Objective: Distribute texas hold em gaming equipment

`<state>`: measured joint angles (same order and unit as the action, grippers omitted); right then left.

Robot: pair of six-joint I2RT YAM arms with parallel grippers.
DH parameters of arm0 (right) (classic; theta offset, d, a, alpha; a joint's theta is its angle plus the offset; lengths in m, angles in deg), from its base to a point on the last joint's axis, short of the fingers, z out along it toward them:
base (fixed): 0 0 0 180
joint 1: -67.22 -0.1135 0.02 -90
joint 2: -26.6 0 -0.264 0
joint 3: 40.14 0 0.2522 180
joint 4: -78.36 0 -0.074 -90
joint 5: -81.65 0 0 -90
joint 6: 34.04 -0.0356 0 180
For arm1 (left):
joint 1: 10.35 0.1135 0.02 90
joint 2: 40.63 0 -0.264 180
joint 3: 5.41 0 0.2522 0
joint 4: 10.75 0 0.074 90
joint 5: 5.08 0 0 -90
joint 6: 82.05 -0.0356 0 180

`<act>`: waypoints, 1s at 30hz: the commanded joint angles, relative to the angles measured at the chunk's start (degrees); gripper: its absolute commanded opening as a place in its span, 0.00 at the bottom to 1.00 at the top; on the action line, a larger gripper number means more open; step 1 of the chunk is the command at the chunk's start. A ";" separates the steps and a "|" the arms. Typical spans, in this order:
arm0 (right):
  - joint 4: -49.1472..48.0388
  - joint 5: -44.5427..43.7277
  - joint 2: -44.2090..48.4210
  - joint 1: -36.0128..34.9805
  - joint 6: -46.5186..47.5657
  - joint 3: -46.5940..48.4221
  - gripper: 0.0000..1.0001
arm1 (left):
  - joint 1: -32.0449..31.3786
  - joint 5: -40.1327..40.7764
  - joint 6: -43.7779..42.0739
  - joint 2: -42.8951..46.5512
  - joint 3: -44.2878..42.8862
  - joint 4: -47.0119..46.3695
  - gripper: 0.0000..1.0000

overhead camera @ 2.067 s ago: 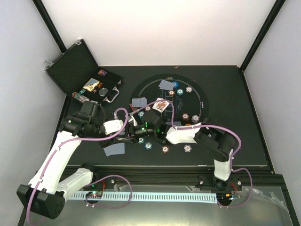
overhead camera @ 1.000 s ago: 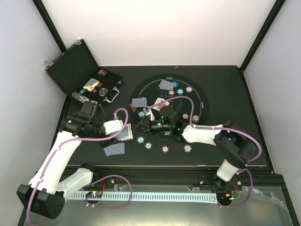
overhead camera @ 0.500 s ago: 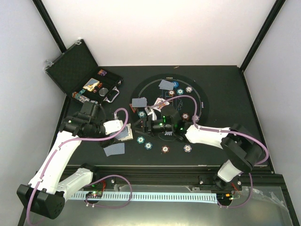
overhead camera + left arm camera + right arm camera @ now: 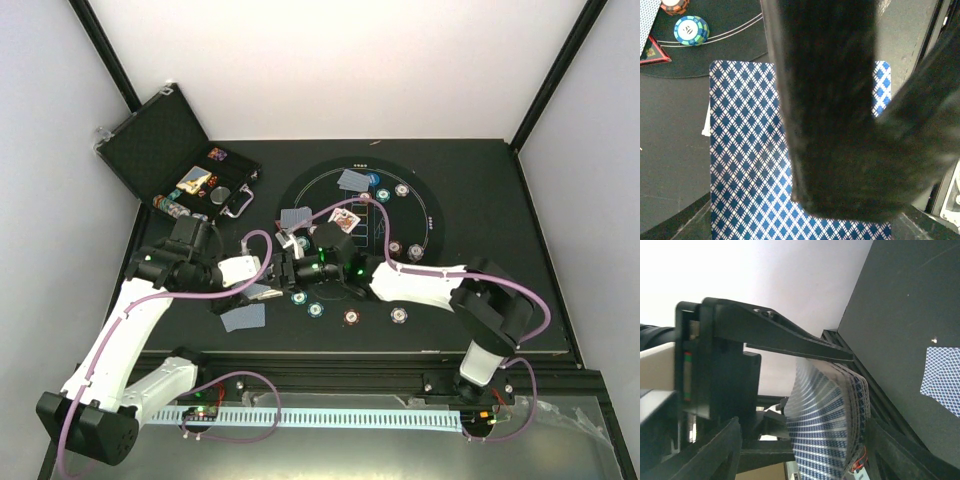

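Right jaws sprang apart and slid left since a second ago, and now face the stack of blue diamond-backed playing cards (contact unclear). Left jaws are clamped on that stack, just above the black tabletop, near a single face-down card and a small round teal poker chip.

Glossy cards, matt table
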<state>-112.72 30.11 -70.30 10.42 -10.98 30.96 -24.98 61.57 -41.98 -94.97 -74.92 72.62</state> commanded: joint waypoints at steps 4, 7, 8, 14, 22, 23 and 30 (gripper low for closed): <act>-3.95 1.77 -4.23 -1.56 -2.30 2.25 0.68 | -0.06 -2.17 -0.25 0.93 -1.22 -0.96 0.01; -4.50 1.40 -4.78 -1.55 -2.67 1.85 0.67 | -0.04 -2.34 -0.08 0.83 -1.41 -0.84 0.02; -4.63 1.23 -4.79 -1.52 -2.74 1.50 0.67 | -0.06 -2.35 -0.08 0.92 -1.39 -0.80 0.02; 0.04 0.48 -2.77 0.23 0.69 -0.45 0.66 | -0.06 -1.90 -0.43 1.15 -1.31 -0.66 0.02; 16.66 -1.94 4.80 4.55 12.24 1.06 0.67 | -0.06 -2.07 -0.43 1.02 -1.22 -0.78 0.02; 17.46 -1.81 5.04 4.64 12.61 1.32 0.67 | -0.06 -2.13 -0.43 1.00 -1.20 -0.81 0.02; 3.92 2.55 2.81 3.54 4.61 -1.92 0.67 | -0.04 -2.57 -0.17 0.87 -1.49 -0.79 0.02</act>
<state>-101.16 30.02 -66.35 14.95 -2.98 30.50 -25.00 61.20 -41.98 -94.62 -74.92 72.60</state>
